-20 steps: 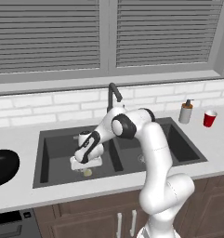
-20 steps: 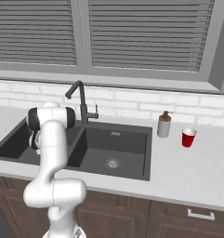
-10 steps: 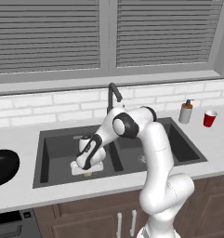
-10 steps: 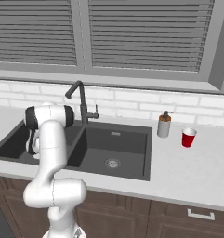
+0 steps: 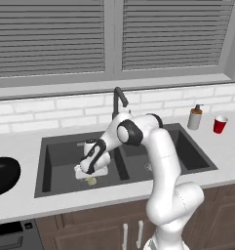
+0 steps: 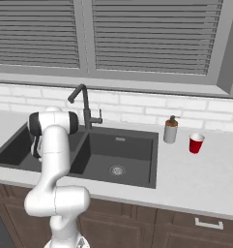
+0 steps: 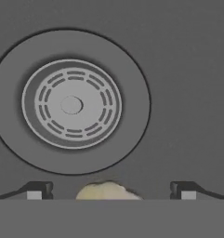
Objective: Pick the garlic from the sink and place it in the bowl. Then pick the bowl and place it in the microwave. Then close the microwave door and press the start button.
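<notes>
The pale garlic (image 5: pixel 91 181) lies on the floor of the left basin of the dark sink (image 5: pixel 55 183). My gripper (image 5: pixel 91 176) hangs low in that basin right over the garlic, fingers spread wide. In the hand view the garlic (image 7: pixel 108 191) sits between the two dark fingertips (image 7: pixel 36 190), beside the round metal drain (image 7: pixel 71 104); my gripper (image 7: pixel 111 190) is open and nothing is clamped. The glossy black bowl (image 5: pixel 2 175) rests on the counter left of the sink. The microwave and its door are out of view.
A dark gooseneck faucet (image 5: pixel 118 99) rises behind the divider between the basins. A soap dispenser (image 5: pixel 195 117) and a red cup (image 5: pixel 219 124) stand on the counter to the right. The right basin (image 6: pixel 119 155) holds a drain (image 6: pixel 117 170).
The hand has stayed low in the left basin, hovering just over the garlic. The jaws have stayed wide open. The bowl, cup and dispenser have not moved.
</notes>
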You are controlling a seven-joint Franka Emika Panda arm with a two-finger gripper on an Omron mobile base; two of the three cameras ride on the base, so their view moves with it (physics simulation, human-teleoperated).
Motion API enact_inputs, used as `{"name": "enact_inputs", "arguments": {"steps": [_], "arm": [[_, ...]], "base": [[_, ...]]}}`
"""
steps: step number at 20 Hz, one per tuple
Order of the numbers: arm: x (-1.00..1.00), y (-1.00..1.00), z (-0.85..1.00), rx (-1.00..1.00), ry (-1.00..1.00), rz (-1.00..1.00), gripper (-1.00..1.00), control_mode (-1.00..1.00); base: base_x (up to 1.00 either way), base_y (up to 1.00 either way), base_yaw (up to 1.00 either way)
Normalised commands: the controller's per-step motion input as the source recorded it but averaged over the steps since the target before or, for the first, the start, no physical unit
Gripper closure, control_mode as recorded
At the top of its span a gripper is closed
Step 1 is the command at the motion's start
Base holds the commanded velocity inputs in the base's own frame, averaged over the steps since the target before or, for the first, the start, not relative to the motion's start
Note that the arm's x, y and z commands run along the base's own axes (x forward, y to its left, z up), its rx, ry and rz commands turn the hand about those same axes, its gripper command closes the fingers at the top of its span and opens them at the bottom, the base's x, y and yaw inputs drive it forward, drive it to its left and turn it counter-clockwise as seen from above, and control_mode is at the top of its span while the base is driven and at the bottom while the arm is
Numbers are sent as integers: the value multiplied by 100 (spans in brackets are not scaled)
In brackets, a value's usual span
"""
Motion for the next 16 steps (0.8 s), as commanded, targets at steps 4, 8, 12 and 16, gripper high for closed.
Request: {"name": "enact_inputs", "arguments": {"steps": [4,8,12,16], "arm": [[-3,2,0,0,0,0,-100,-100],[-31,0,0,0,0,0,-100,-100],[-4,0,-1,0,0,0,-100,-100],[2,0,-6,0,0,0,-100,-100]], "base": [[0,0,0],[0,0,0],[0,0,0],[0,0,0]]}}
